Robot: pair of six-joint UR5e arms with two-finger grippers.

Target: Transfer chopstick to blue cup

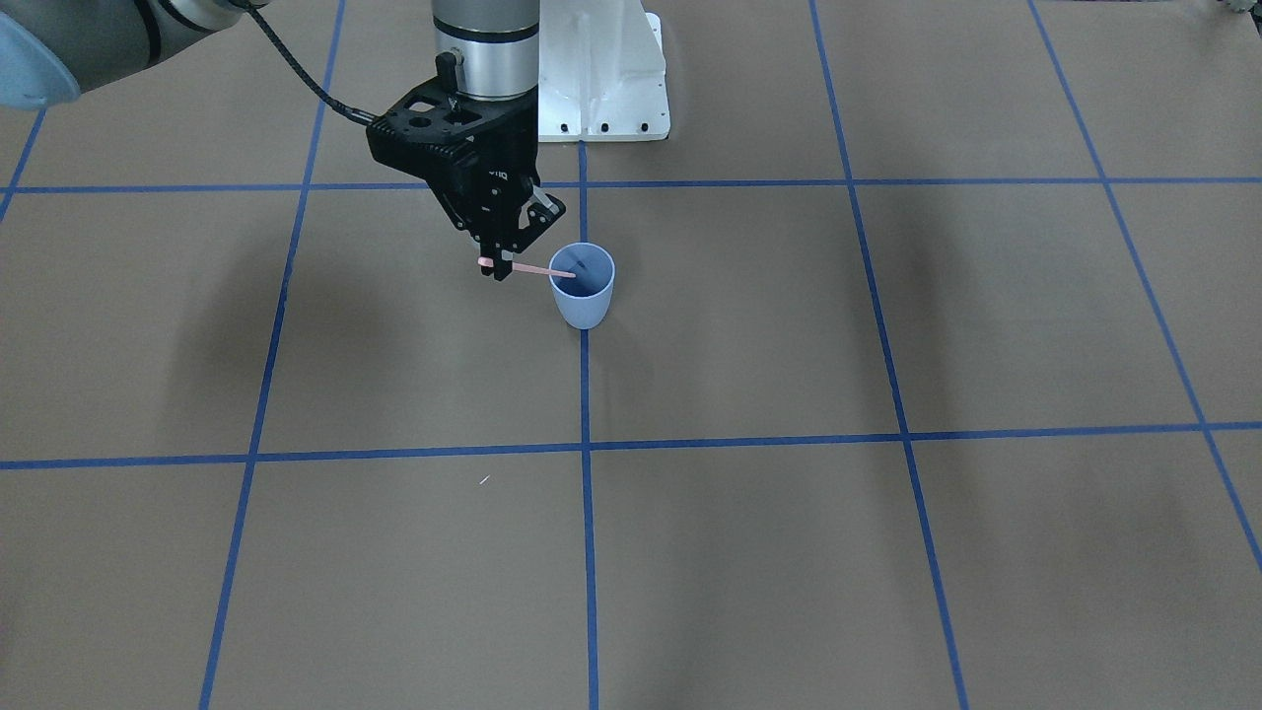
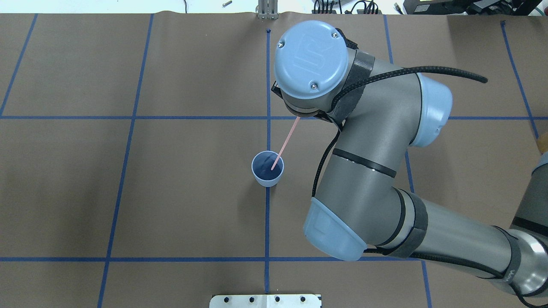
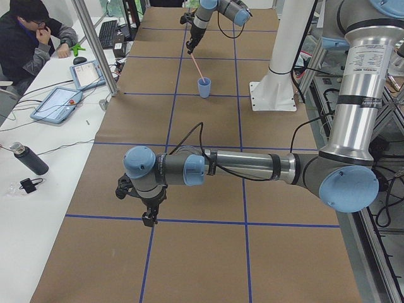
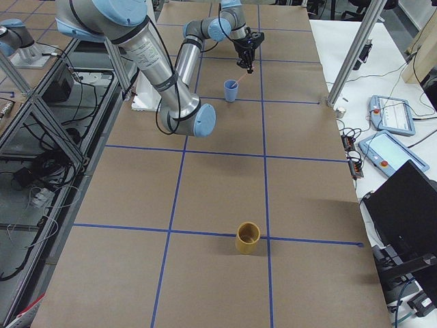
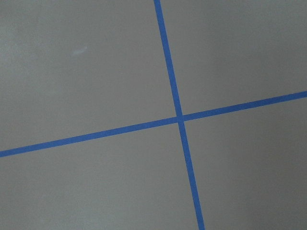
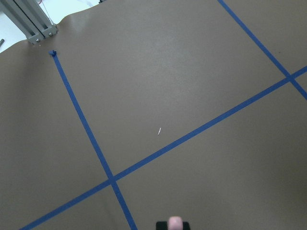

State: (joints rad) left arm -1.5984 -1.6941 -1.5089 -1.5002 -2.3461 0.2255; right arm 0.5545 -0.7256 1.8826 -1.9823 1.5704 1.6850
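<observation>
Just beside the one blue cup (image 1: pixel 584 296), the right gripper (image 1: pixel 498 271) pinches the single pink chopstick (image 1: pixel 537 269), whose lower tip dips inside that cup, while the left gripper (image 3: pixel 149 218) hangs well apart, its finger state impossible to tell.

The one mark that reads is on the right arm (image 2: pixel 376 179): in the overhead view the round blue cap (image 2: pixel 310 55) of its wrist joint carries an embossed "UR" logo, turned sideways. In the front-facing view the black body of the right claw (image 1: pixel 496 270) bears a short line of small white lettering, too small and tilted to spell out. A dark strap (image 2: pixel 511 267) near the base of the same arm has tiny white letters along it, also too small to read.
</observation>
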